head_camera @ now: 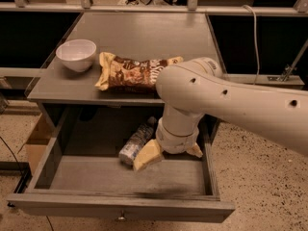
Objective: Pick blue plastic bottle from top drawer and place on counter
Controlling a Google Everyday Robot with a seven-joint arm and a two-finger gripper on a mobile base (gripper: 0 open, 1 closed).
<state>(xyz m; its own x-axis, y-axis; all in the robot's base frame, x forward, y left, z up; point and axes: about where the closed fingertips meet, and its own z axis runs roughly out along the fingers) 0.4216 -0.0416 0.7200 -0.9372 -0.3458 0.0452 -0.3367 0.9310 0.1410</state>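
The blue plastic bottle lies on its side in the open top drawer, near the middle toward the back, cap pointing back right. My gripper hangs inside the drawer just right of the bottle. It is open, with one yellowish finger beside the bottle's near end and the other finger to the right. It holds nothing. My big white arm hides the drawer's back right part. The counter is the grey tabletop above.
A white bowl stands at the counter's front left. A brown and yellow snack bag lies along the counter's front edge, just above the drawer. A cardboard box sits on the floor at the left.
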